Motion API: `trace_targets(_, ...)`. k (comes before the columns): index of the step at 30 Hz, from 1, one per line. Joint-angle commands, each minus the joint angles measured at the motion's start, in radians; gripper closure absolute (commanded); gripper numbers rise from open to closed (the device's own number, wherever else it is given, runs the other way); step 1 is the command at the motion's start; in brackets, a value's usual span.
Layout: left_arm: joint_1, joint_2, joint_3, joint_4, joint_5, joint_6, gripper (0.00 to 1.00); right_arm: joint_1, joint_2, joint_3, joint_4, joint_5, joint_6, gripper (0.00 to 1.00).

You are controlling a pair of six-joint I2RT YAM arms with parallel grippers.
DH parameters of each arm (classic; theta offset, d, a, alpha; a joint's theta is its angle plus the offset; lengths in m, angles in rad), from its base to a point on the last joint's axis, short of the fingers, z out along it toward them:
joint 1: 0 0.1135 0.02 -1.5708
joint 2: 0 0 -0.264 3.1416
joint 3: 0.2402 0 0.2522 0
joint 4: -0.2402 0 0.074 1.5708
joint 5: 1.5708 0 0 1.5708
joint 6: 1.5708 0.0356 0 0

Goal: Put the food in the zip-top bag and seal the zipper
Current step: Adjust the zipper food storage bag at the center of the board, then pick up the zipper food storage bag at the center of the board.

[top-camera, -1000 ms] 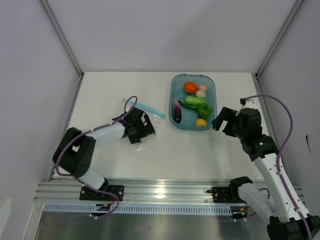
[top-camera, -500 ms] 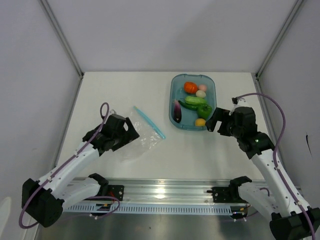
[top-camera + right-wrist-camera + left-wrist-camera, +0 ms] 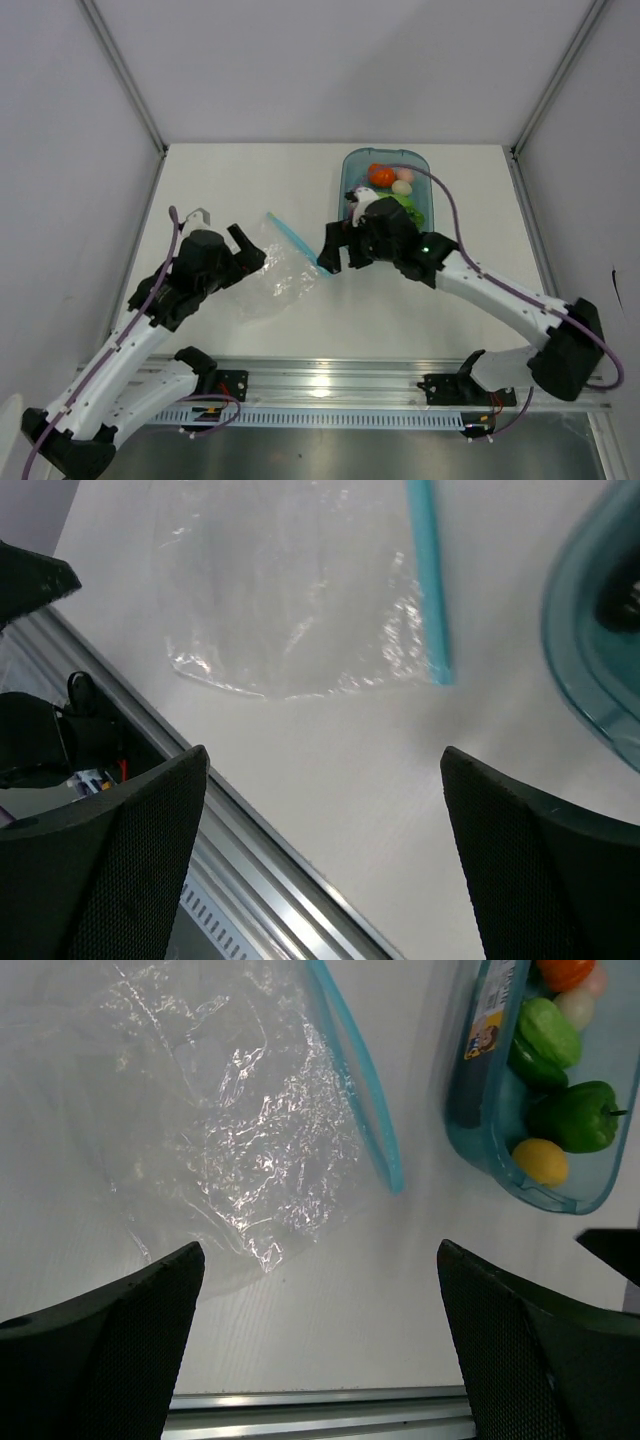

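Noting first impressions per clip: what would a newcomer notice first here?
The bright toy produce in the teal tray, far centre-right, stands out. Left of it the clear zip-top bag lies flat and empty, with the left gripper and right gripper open beside it.

The bag (image 3: 230, 1130) is clear, crinkled, glossy plastic. The tray (image 3: 497, 1165) is smooth translucent teal plastic; the table (image 3: 400, 1290) is matt white.

Zip-top bag (image 3: 272, 280) left of tray (image 3: 388, 153)

The right arm (image 3: 480, 285) hides the tray's (image 3: 385, 153) near half and some food (image 3: 381, 177).
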Motion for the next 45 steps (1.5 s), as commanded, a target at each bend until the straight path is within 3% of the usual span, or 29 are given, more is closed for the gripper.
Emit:
trace_targets(1, -0.004, -0.052, 0.000, 0.008, 0.023, 0.029, 0.01, 0.038, 0.167, 0.151, 0.082, -0.008, -0.044, 0.01)
trace_targets(6, -0.004, -0.122, -0.021, -0.006, 0.046, 0.031, 0.01, 0.034, 0.446, 0.452, -0.044, -0.002, -0.166, 0.05)
trace_targets(14, -0.004, -0.210, -0.046, -0.008, 0.095, 0.048, 0.00, -0.090, 0.761, 0.623, -0.076, -0.259, -0.165, 0.24)
trace_targets(19, -0.004, -0.218, -0.054, 0.000, 0.120, 0.060, 0.00, -0.117, 0.844, 0.674, -0.098, -0.386, -0.186, 0.28)
trace_targets(26, -0.004, -0.219, -0.069, 0.021, 0.144, 0.060, 0.01, -0.118, 0.953, 0.763, -0.179, -0.396, -0.214, 0.30)
trace_targets(33, -0.004, -0.221, -0.069, 0.015, 0.146, 0.066, 0.00, -0.112, 0.991, 0.784, -0.179, -0.399, -0.222, 0.40)
trace_targets(36, -0.004, -0.212, -0.060, 0.008, 0.147, 0.068, 0.01, -0.108, 0.999, 0.780, -0.174, -0.405, -0.222, 0.48)
trace_targets(40, -0.004, -0.204, -0.054, 0.005, 0.143, 0.069, 0.01, -0.100, 0.988, 0.769, -0.170, -0.384, -0.219, 0.86)
trace_targets(45, -0.004, -0.161, -0.026, -0.029, 0.105, 0.048, 0.01, -0.060, 0.852, 0.668, -0.102, -0.301, -0.223, 1.00)
